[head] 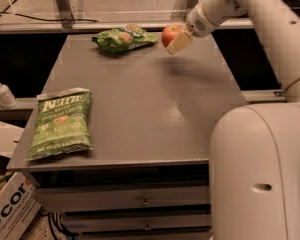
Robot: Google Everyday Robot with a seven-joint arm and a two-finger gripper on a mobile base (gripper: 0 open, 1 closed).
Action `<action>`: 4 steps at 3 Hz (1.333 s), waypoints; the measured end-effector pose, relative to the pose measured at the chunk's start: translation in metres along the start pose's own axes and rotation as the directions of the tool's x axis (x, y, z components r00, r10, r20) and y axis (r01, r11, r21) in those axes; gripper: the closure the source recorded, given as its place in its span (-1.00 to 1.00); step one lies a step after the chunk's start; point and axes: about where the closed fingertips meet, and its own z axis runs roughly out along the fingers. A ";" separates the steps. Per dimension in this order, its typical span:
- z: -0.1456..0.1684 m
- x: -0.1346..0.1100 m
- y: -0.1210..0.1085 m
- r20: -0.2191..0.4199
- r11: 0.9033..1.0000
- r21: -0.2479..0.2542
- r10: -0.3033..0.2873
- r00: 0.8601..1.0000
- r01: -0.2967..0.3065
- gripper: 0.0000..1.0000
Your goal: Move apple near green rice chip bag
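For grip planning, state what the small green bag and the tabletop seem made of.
The green rice chip bag looks like thin plastic film: glossy, crinkled, puffy. The table looks like grey painted metal, with a dull sheen; laminate is possible. The gripper holds the apple above the table's far end, just beside that bag.

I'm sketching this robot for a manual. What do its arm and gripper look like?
The arm is matte off-white, built of thick rounded segments with small dark holes. The gripper, above the table's far edge at the apple, has flat pale yellowish-tan fingers.
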 end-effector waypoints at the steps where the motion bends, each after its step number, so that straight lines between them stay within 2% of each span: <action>1: 0.037 -0.022 -0.007 0.012 1.000 -0.024 0.011 1.000 -0.011 1.00; 2: 0.056 -0.042 -0.008 0.083 0.999 -0.049 0.027 0.996 -0.023 1.00; 3: 0.075 -0.058 -0.007 0.113 0.998 -0.058 0.039 0.993 -0.033 1.00; 4: 0.087 -0.063 -0.008 0.109 0.997 -0.055 0.056 0.992 -0.050 0.63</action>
